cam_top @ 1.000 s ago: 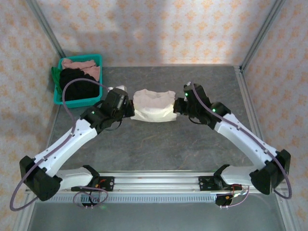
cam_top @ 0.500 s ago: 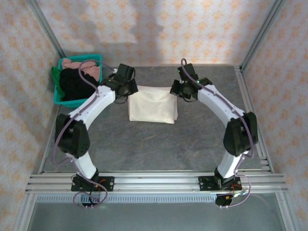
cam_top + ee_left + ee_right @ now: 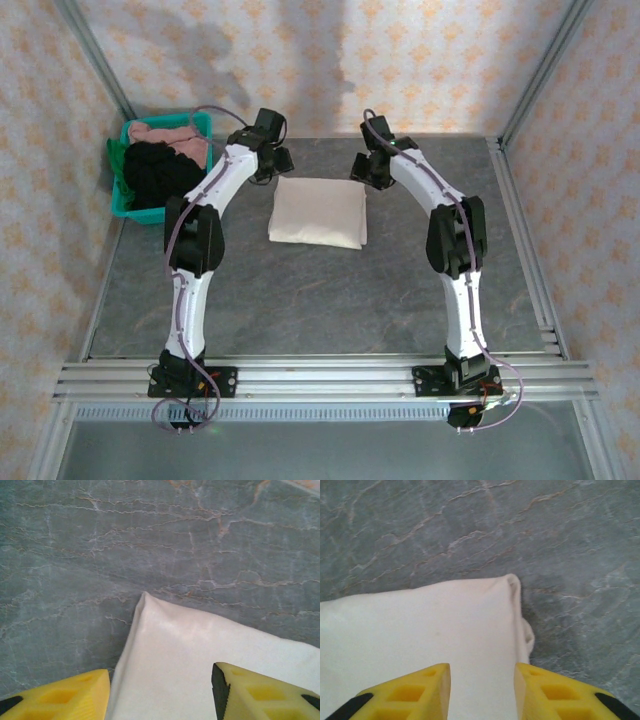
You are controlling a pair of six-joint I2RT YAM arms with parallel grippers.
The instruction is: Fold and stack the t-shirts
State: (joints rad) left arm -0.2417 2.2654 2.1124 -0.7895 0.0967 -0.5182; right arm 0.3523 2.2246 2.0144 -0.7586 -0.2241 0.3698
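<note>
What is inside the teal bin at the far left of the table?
A black t-shirt fills most of the teal bin, a pink t-shirt lies at its far end, and green cloth hangs over the left rim. Whatever lies under them is covered.

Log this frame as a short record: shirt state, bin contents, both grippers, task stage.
cream shirt: folded into a flat rectangle, mid-table
bin: far left corner; holds a black shirt, a pink shirt and a green shirt, all unfolded
left gripper: jaws apart, at the cream shirt's far left corner
right gripper: jaws apart, at its far right corner
stage: one shirt folded, nothing stacked on it yet
</note>
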